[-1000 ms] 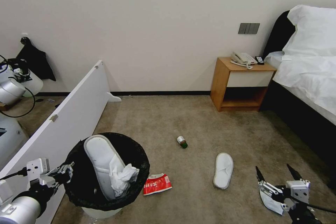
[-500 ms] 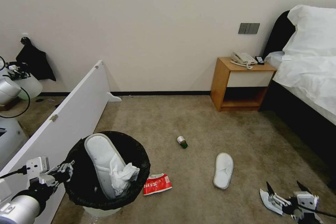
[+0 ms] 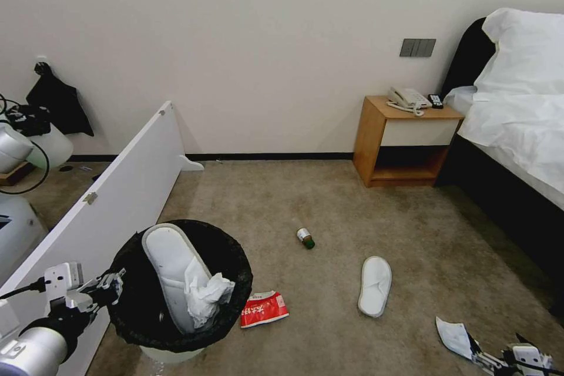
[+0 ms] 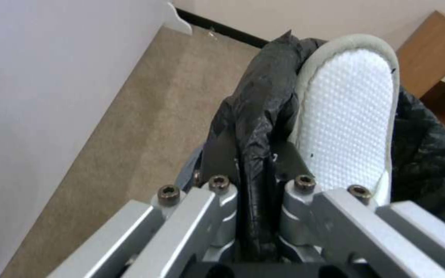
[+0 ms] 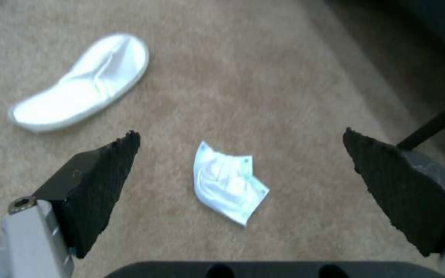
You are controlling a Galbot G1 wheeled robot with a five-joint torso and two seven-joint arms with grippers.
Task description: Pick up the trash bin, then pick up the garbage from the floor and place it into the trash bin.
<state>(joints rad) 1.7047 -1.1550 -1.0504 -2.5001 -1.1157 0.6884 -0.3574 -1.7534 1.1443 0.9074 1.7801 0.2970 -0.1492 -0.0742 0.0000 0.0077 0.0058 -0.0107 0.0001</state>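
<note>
The left end effector (image 4: 253, 181) is clamped on the trash bin (image 3: 179, 329) rim; one slipper (image 3: 170, 273) and tissue (image 3: 207, 296) are inside. The right end effector (image 5: 240, 170), wide open and empty, hangs above a white face mask. A second slipper (image 3: 375, 285), red packet (image 3: 264, 308) and bottle (image 3: 305, 238) remain on the floor.

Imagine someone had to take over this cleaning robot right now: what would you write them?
Left gripper: shut on the trash bin, clamping its black-lined rim.
Right gripper: open, poised above a folded white face mask on the carpet, not touching it.
Done: one white slipper and a tissue wad are in the bin.
Left on the floor: that white face mask, the second slipper, the red-white packet beside the bin, and the green-capped bottle farther out.
</note>
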